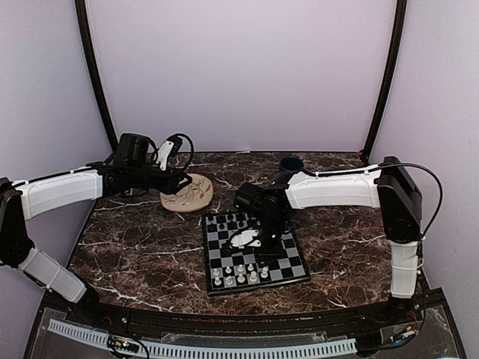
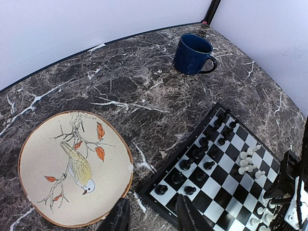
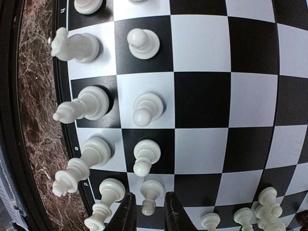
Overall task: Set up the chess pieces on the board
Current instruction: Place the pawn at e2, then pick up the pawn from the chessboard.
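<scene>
The board (image 1: 290, 253) lies in the middle of the table. Black pieces (image 1: 224, 222) stand along its far edge and white pieces (image 1: 239, 274) in two rows along its near edge. In the right wrist view the white pieces (image 3: 144, 108) stand upright on the board (image 3: 202, 101). My right gripper (image 3: 150, 214) is low over them, narrowly open, its fingers either side of one white pawn (image 3: 151, 191) without touching it. My left gripper (image 2: 153, 216) is open and empty above the plate's edge. Black pieces (image 2: 199, 154) fill two rows on the board.
A round beige plate with a bird picture (image 2: 43, 159) lies left of the board, also in the top view (image 1: 187, 196). A dark blue cup (image 2: 192, 53) stands at the back of the table. A few loose white pieces (image 2: 248, 161) cluster mid-board.
</scene>
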You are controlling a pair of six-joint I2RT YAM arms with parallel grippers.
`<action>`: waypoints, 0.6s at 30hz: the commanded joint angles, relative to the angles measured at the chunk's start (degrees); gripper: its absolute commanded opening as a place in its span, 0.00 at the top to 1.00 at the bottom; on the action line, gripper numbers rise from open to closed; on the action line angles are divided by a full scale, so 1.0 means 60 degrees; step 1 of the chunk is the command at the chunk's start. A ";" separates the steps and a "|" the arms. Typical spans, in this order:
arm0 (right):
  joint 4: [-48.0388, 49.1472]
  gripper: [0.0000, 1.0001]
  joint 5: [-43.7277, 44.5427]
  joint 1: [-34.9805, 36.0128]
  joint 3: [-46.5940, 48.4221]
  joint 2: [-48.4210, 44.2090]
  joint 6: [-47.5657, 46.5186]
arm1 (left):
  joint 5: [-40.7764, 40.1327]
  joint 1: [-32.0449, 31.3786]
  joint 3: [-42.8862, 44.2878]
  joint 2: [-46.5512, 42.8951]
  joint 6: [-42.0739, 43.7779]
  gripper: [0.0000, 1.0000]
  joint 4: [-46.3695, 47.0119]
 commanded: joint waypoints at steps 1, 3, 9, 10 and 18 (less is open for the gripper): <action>-0.0252 0.77 0.0098 0.0068 -0.0067 -0.0580 -0.0100 | 0.0184 -0.0019 0.0064 -0.0014 0.0105 0.65 -0.0079; -0.0371 0.76 0.0102 0.0036 -0.0007 -0.0668 -0.0114 | 0.0188 -0.0022 0.0074 -0.0010 0.0092 0.65 -0.0085; -0.0426 0.75 0.0094 -0.0338 0.0062 -0.0969 -0.0104 | 0.0217 -0.0011 0.0076 0.0001 0.0091 0.65 -0.0086; -0.0409 0.75 0.0029 -0.0457 0.0062 -0.0990 -0.0079 | 0.0228 -0.0022 0.0078 0.0001 0.0072 0.65 -0.0085; 0.0010 0.77 0.0199 -0.1312 0.0106 -0.0784 0.0386 | 0.0217 -0.0022 0.0082 -0.0014 0.0091 0.65 -0.0102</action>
